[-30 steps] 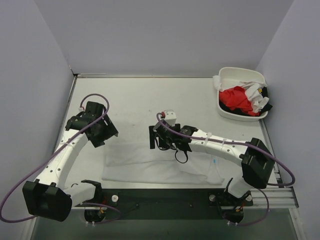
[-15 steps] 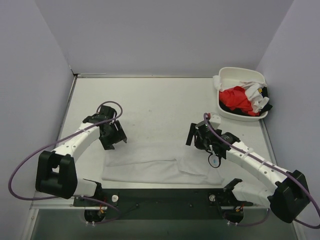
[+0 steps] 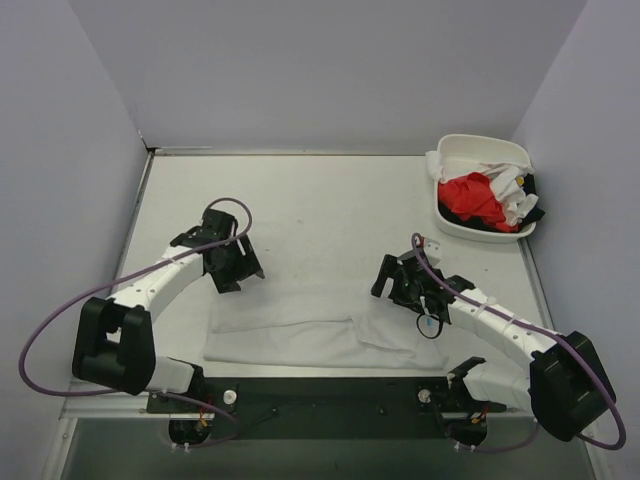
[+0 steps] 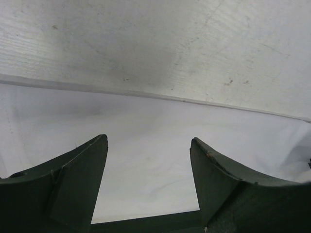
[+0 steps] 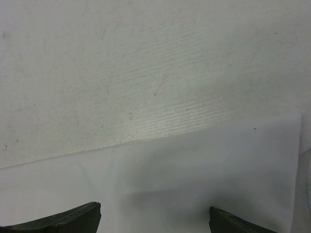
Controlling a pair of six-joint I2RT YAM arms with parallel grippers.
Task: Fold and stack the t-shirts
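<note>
A plain white t-shirt [image 3: 300, 335] lies folded into a long flat band along the near edge of the table. My left gripper [image 3: 243, 270] is open and empty, just above the shirt's far left edge. In the left wrist view my open left gripper [image 4: 148, 143] frames the white cloth [image 4: 146, 121]. My right gripper [image 3: 390, 283] is open and empty over the shirt's far right part. In the right wrist view my right gripper [image 5: 154, 211] is spread wide above the cloth [image 5: 194, 165]. A bright red t-shirt [image 3: 472, 197] and crumpled white shirts [image 3: 505, 180] lie in the tub.
A white rounded plastic tub [image 3: 480, 140] stands at the back right corner, with a bit of black cloth at its right side. The grey table top [image 3: 320, 210] stretches behind the shirt. Side walls close in left and right. A black rail runs along the near edge.
My right arm has pulled back from the shirt's middle to its right part. My left gripper has moved right, to the shirt's far left edge. The shirt lies as before.
</note>
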